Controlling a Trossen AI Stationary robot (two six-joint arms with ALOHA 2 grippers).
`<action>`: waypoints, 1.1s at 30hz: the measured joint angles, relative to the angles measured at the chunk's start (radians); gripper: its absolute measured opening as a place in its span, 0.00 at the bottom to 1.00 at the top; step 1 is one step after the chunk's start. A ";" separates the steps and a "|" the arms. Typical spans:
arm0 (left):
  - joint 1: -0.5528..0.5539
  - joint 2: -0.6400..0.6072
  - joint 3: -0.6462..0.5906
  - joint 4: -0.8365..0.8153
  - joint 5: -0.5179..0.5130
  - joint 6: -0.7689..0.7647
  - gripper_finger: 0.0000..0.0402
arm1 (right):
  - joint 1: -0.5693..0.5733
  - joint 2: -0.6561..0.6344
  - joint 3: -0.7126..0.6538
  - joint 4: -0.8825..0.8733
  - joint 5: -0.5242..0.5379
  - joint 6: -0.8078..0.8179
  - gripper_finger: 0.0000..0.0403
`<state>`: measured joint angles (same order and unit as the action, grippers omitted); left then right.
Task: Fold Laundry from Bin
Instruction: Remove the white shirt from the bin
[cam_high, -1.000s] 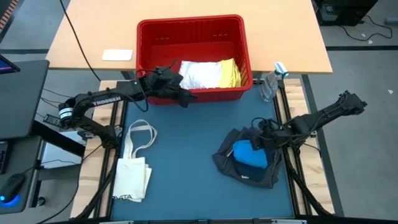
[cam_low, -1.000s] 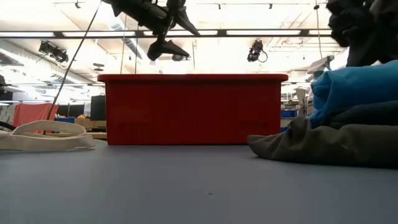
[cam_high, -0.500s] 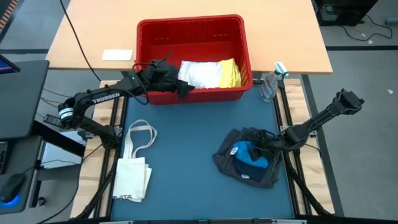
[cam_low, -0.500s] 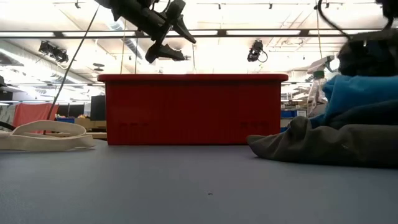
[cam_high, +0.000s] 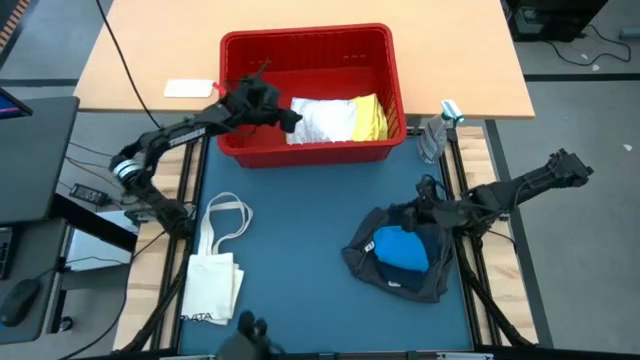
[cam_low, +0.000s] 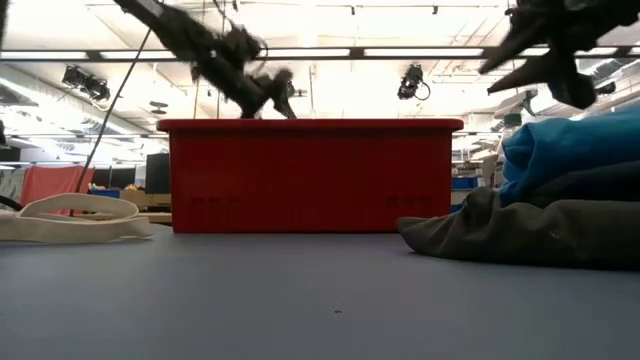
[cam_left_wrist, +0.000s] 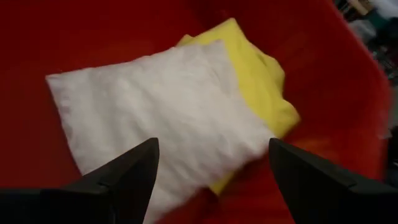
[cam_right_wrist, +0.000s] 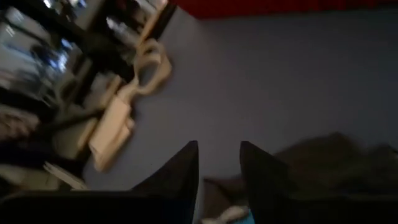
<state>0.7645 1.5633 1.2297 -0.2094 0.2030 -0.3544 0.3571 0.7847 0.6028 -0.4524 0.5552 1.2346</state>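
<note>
The white textured cloth (cam_high: 322, 121) lies in the red bin (cam_high: 306, 48) with the yellow cloth (cam_high: 371, 117) partly under it, against the bin's right wall. The left gripper (cam_left_wrist: 211, 171) hangs over the bin, well above the white cloth, fingers spread wide and holding nothing. On the blue mat (cam_high: 300, 250), well apart from the bin, a bright blue cloth (cam_high: 402, 248) sits on a navy piece atop a spread dark grey cloth (cam_high: 365, 262). The right gripper (cam_high: 428, 214) hovers at that pile's far edge; its fingers (cam_right_wrist: 180, 174) stand narrowly apart, seemingly gripping nothing. A cream tote bag (cam_high: 213, 270) lies on the mat's left side.
</note>
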 joint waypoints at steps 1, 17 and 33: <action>0.021 0.033 0.000 0.036 0.026 0.001 0.76 | -0.013 0.000 0.000 0.022 0.000 0.001 0.32; 0.139 0.535 0.521 -0.266 -0.080 0.056 0.76 | -0.267 0.001 0.002 0.267 0.049 0.075 0.33; 0.128 0.737 0.638 -0.456 -0.083 0.048 0.67 | -0.512 0.000 0.002 0.303 -0.217 -0.056 0.33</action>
<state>0.8930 2.3004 1.8674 -0.6658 0.1203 -0.3067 -0.1553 0.7845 0.6044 -0.1499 0.3378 1.1788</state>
